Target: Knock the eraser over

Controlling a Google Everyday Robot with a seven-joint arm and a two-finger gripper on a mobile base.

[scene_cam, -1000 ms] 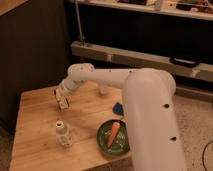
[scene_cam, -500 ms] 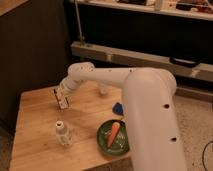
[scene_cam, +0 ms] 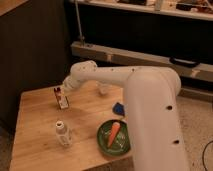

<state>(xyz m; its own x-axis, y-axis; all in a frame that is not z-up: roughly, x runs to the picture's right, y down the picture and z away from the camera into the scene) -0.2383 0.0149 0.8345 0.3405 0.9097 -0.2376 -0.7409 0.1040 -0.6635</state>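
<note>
The eraser, a small dark block with a white-and-orange label, stands on the wooden table towards its back left and leans slightly. My gripper is at the end of the white arm that reaches left over the table. It sits just above and behind the eraser's top, touching it or nearly so.
A small white bottle stands in front of the eraser. A green plate holding a carrot is at the front right, with a blue pad behind it. A small pale object lies under the arm. The robot's body hides the table's right side.
The gripper has stayed by the eraser's top, with only a slight shift. The eraser is still standing and the other objects have not moved.
</note>
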